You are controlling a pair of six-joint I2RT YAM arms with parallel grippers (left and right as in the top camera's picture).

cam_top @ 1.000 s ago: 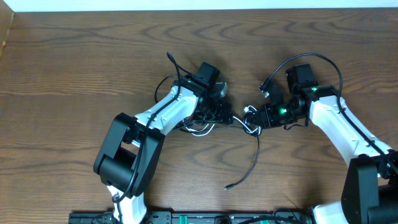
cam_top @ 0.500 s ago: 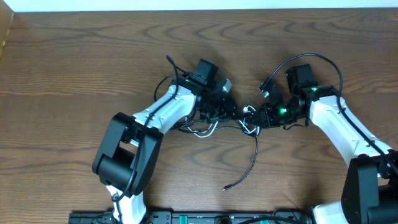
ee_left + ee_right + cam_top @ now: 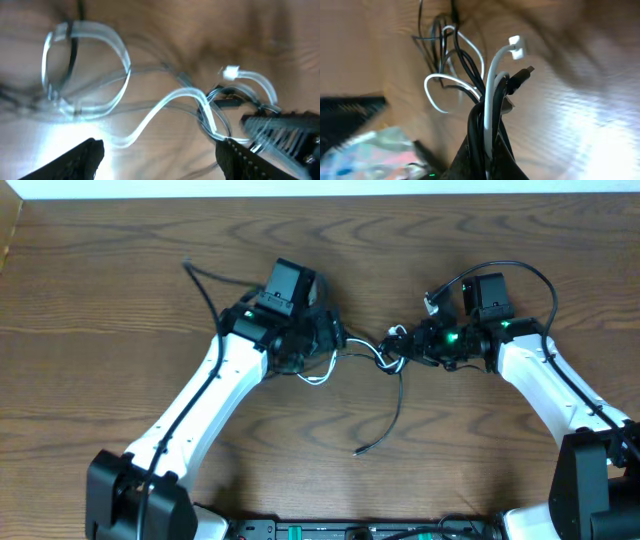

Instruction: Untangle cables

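Note:
The cables [image 3: 385, 358] lie as a tangle of black cords and one white cord between my two grippers on the wooden table. A white loop [image 3: 320, 375] hangs below my left gripper [image 3: 325, 340]. One black cord [image 3: 395, 410] trails toward the front and ends in a plug. In the left wrist view my left gripper [image 3: 160, 160] is open with nothing between its fingers, and the white cable [image 3: 165, 105] runs blurred ahead of it. My right gripper [image 3: 408, 345] is shut on a bundle of black and white cords [image 3: 487, 125]. A white plug [image 3: 516, 47] sticks out above the bundle.
The arms' own thick black wires [image 3: 200, 280] arc behind the left wrist and over the right wrist [image 3: 505, 272]. The table's far edge [image 3: 320, 196] runs along the top. A black base rail [image 3: 350, 530] lies at the front.
My left arm has swung left and pulled back from the tangle, and its gripper now stands apart from the knot. My right gripper has shifted slightly back with the bundle. The cords are stretched out between them.

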